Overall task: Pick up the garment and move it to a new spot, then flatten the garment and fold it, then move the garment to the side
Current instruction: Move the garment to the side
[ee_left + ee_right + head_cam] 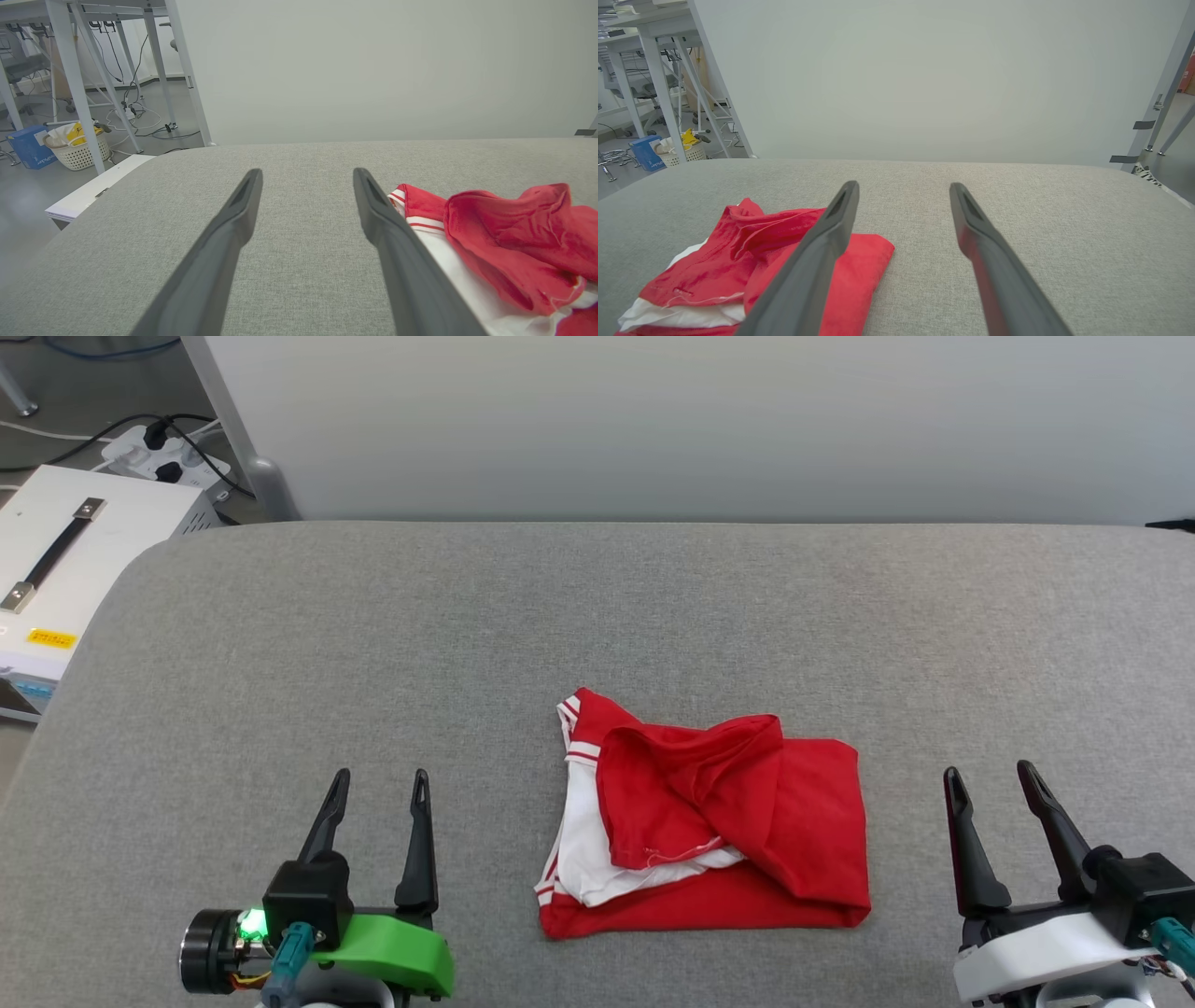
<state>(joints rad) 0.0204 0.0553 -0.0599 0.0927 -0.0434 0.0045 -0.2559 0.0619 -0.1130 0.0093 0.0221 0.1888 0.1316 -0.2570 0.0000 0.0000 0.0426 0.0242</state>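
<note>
- Off the 10 o'clock corner of the table (373, 644) sits a white box (112, 523) with a black strap handle. A power strip (154, 453) with dark plugs is just behind it, around 11.
- Up at 12 o'clock a plain pale wall panel (700, 420) runs along the table's far edge.
- My left wrist cam catches floor stuff way out at 9 to 10 o'clock: a white laundry basket (79, 154), a blue box (28, 147) right beside it, white metal frame legs (70, 60) and loose cables (135, 116).
- The garment (709, 821) lies on the table toward 6 o'clock, between my two grippers and touching neither.
- My left gripper (383, 775) is at 7 o'clock with its jaws spread wide and holding nothing. My right gripper (988, 770) at 5 o'clock is the same deal.
- Grey tabletop lies between each gripper and the garment.
- The table has a grey woven cover with rounded corners.
- The garment is soft red cloth in a rumpled, roughly square heap, with a bunched lump on top. A white sleeve with red-white striped trim pokes out on its 9 o'clock side.
- My fingers (327, 817) are long, dark, matte and tapered. The left gripper's base is green, the right one's is white.
</note>
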